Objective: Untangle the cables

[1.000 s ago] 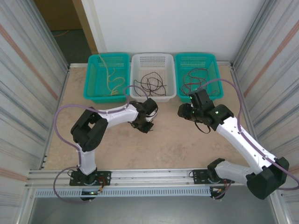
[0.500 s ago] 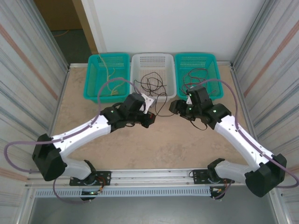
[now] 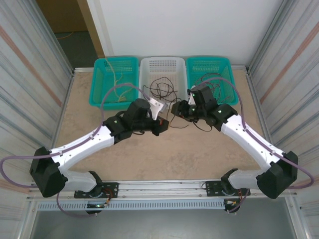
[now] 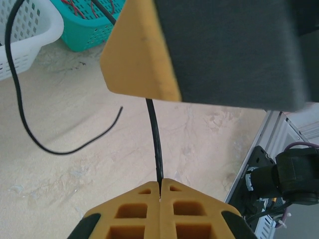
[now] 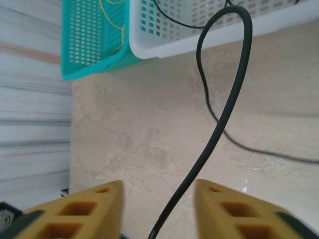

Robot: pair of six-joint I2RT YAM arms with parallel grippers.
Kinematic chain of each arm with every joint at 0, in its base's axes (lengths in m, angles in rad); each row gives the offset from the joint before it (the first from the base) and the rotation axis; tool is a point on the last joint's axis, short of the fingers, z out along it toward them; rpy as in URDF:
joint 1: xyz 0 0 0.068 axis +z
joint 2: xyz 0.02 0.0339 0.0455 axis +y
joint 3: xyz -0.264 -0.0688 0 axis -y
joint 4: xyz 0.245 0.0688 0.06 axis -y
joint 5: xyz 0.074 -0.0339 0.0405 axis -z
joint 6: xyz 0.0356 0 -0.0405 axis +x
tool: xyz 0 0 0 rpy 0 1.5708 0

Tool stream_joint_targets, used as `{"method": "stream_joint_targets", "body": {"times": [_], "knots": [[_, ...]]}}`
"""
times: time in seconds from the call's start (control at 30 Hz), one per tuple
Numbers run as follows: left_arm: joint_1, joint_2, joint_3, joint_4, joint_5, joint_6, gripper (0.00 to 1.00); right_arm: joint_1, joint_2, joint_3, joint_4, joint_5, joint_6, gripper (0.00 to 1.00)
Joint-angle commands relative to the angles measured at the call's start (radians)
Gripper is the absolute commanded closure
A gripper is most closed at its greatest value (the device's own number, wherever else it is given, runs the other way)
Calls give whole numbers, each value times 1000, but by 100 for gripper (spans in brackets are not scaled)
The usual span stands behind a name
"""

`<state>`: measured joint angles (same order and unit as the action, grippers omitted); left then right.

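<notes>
Cable [image 5: 218, 129], perhaps loose, inside right gripper [image 5: 158, 199]

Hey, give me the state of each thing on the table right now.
left gripper: shut on the black cable
right gripper: open, black cable passing between its fingers
white basket: holds black cables
left teal basket: holds pale yellow cable
right teal basket: holds red cables

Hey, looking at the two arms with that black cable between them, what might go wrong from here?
The left gripper pinches the black cable only at its very tips, so a tug may slip it free. The right gripper is open around a black strand, which may escape before it closes. Pulling might also drag the other cables out of the white basket.
</notes>
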<state>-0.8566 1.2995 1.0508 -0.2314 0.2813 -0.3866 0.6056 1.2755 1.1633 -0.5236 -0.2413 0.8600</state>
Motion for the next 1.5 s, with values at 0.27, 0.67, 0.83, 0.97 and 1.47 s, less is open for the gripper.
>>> {"method": "stream_joint_targets", "body": {"times": [0.27, 0.67, 0.83, 0.97, 1.47], "knots": [[12, -38, 10, -33, -70, -2, 81, 22, -5, 111, -72, 35, -70, 100], [270, -171, -137, 65, 77, -135, 37, 22, -47, 279, -247, 100, -277, 100], [258, -138, -149, 216, 244, -93, 33, 22, -66, 286, -232, 68, -274, 100], [256, -84, -141, 299, 295, -72, 31, 26, -80, 274, -186, -2, -265, 100], [255, 53, -15, 257, 273, 44, 45, 34, -127, 228, -107, -83, -231, 100]]}}
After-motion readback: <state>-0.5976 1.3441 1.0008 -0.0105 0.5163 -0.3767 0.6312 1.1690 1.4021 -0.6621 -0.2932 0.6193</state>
